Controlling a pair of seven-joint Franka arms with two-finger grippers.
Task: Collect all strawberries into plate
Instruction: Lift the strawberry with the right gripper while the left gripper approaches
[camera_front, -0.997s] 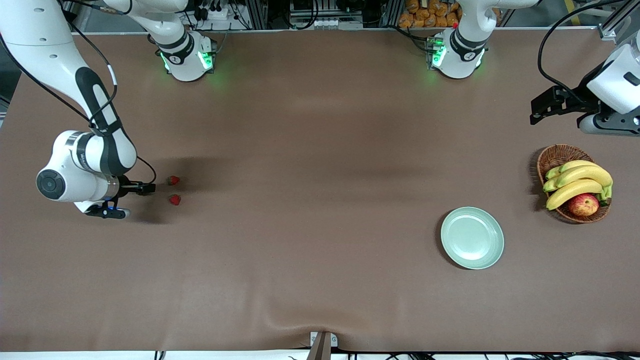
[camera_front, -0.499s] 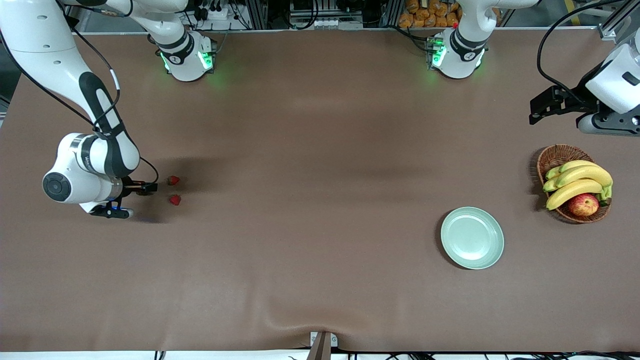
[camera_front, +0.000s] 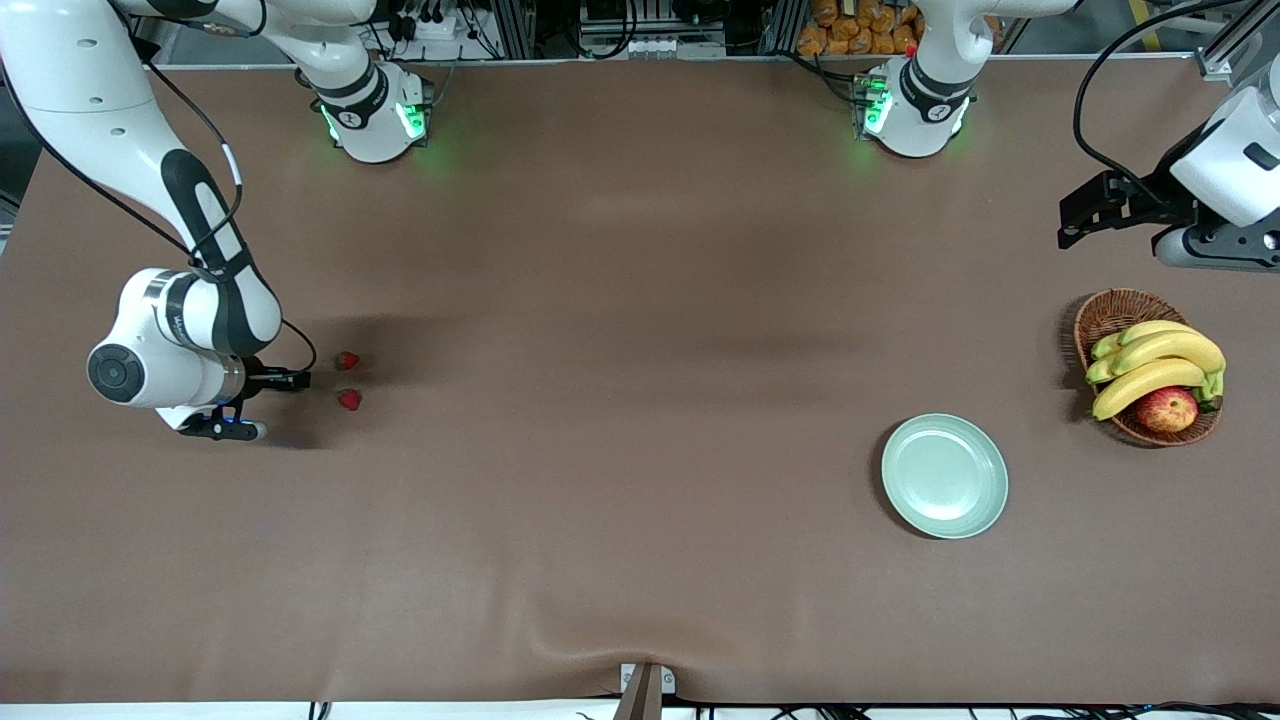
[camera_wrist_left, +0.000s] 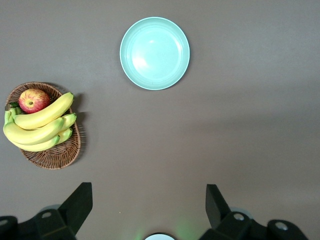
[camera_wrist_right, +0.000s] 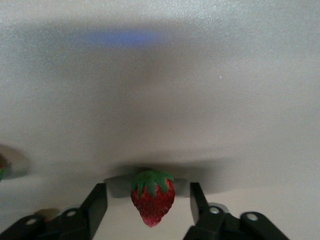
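Both arms were glossy white with black bands at the joints and black cables looped along their links. Each base (camera_front: 372, 112) glowed green where it met the tabletop's edge. The right end effector (camera_front: 262, 400) was black with a small blue light; the left end effector (camera_front: 1105, 208) was black too.
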